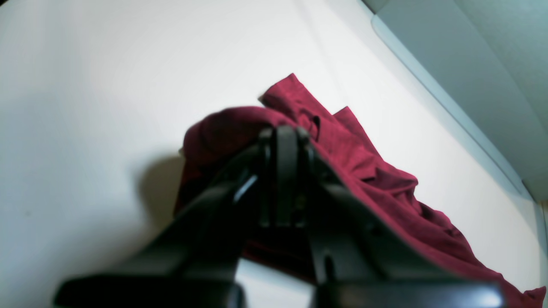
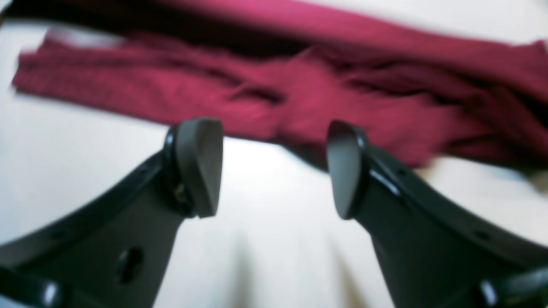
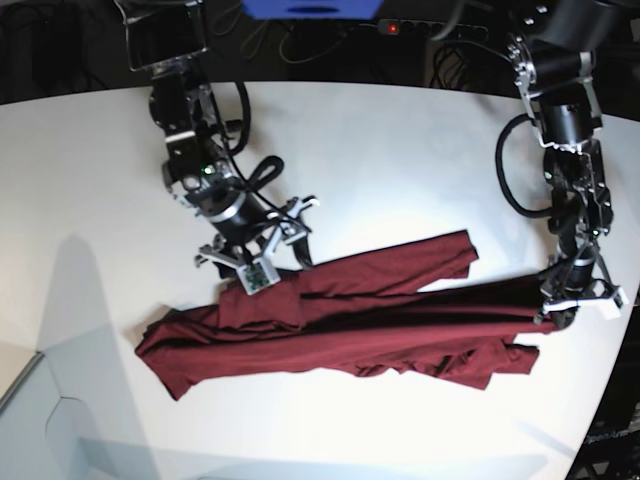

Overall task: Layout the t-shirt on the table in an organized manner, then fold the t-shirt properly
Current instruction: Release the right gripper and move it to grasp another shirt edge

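dark cables are lying behind the far edge, a blue object is showing top centre, bright light is falling overhead.

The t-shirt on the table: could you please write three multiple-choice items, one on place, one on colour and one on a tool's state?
1. Where does the t-shirt lie?
A. hanging off the table's edge
B. stretched across the table between the two arms
C. folded square at the far edge

2. What colour is it?
A. dark red
B. navy
C. grey

3. How is the right tool?
A. shut on cloth
B. shut, empty
C. open, empty

Answers: 1 B, the base view shows it bunched lengthwise between the arms; 2 A, seen in every view; 3 C, its pads stand apart with only table between them.
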Motion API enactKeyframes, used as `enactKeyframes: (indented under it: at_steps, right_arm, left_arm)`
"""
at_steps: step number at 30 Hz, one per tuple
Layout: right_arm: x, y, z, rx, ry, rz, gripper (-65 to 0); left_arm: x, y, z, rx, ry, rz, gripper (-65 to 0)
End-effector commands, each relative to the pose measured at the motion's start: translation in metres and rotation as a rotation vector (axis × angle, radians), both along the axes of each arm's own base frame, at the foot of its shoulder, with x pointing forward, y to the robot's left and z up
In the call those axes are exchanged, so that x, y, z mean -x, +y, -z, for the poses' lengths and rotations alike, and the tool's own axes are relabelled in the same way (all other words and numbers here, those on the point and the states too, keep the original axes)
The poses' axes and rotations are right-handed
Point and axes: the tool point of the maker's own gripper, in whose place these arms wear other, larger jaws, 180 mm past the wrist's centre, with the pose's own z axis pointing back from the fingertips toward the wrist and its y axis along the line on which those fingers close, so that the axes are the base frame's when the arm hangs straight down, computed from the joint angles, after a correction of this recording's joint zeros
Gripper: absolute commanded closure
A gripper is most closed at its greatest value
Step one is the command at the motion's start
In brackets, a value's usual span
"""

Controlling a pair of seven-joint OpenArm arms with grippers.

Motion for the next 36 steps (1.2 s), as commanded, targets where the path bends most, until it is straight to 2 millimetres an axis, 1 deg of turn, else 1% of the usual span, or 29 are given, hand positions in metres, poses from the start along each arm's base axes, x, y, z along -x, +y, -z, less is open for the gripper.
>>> enactKeyframes:
  at_steps: [1,3,5,6,8,10,13,15,17,19,22,25,31,34,35,36]
  right_arm:
    - [-0.012,0.009,-0.016,-0.020,-0.053,-0.017,-38.6]
    - [-0.013,0.022,-0.007,-0.006,-0.033,-0.058,-38.7]
    - [-0.015,0.029,0.000,0.007,-0.017,-0.082,-38.7]
    - [-0.019,0.030,0.000,0.011,-0.016,-0.086,-38.7]
    - [-0.029,0.041,-0.004,0.000,-0.018,-0.094,-38.8]
    - [-0.039,0.042,-0.005,0.003,-0.018,-0.093,-38.8]
    - [-0.049,0.044,-0.002,0.010,-0.002,-0.093,-38.8]
    - [-0.054,0.050,0.002,0.005,0.017,-0.096,-38.6]
    - [-0.057,0.051,0.008,0.012,0.036,-0.095,-38.5]
    - [-0.055,0.051,0.015,0.014,0.055,-0.095,-38.5]
    - [-0.051,0.059,0.018,0.002,0.068,-0.102,-38.5]
    - [-0.045,0.058,0.024,0.001,0.083,-0.101,-38.5]
    - [-0.036,0.054,0.053,0.013,0.149,-0.098,-37.7]
    - [-0.031,0.053,0.063,0.013,0.167,-0.097,-33.1]
    - [-0.030,0.053,0.065,0.016,0.177,-0.097,-30.2]
    - [-0.028,0.053,0.067,0.018,0.182,-0.097,-25.6]
  left_arm:
    - [-0.009,0.009,-0.025,-0.024,-0.069,-0.012,-0.4]
    - [-0.008,0.009,-0.024,-0.024,-0.066,-0.012,-0.4]
    - [-0.003,0.009,-0.018,-0.024,-0.052,-0.012,-0.4]
    - [-0.003,0.009,-0.017,-0.024,-0.051,-0.012,-0.4]
    - [-0.002,0.009,-0.016,-0.027,-0.048,-0.011,-0.4]
    - [-0.002,0.009,-0.016,-0.027,-0.048,-0.011,-0.4]
    - [-0.002,0.009,-0.016,-0.030,-0.047,-0.010,-0.4]
    - [-0.002,0.009,-0.016,-0.031,-0.046,-0.010,-0.4]
    - [-0.002,0.009,-0.016,-0.031,-0.046,-0.010,-0.4]
    - [-0.002,0.009,-0.016,-0.031,-0.046,-0.010,-0.4]
    - [-0.002,0.009,-0.016,-0.031,-0.046,-0.010,-0.4]
    - [-0.003,0.009,-0.017,-0.031,-0.049,-0.010,-0.4]
    - [-0.004,0.008,-0.018,-0.033,-0.051,-0.007,-0.4]
    - [-0.004,0.008,-0.018,-0.033,-0.051,-0.007,-0.4]
    - [-0.004,0.008,-0.018,-0.033,-0.051,-0.007,-0.4]
    - [-0.004,0.009,-0.018,-0.034,-0.050,-0.008,-0.4]
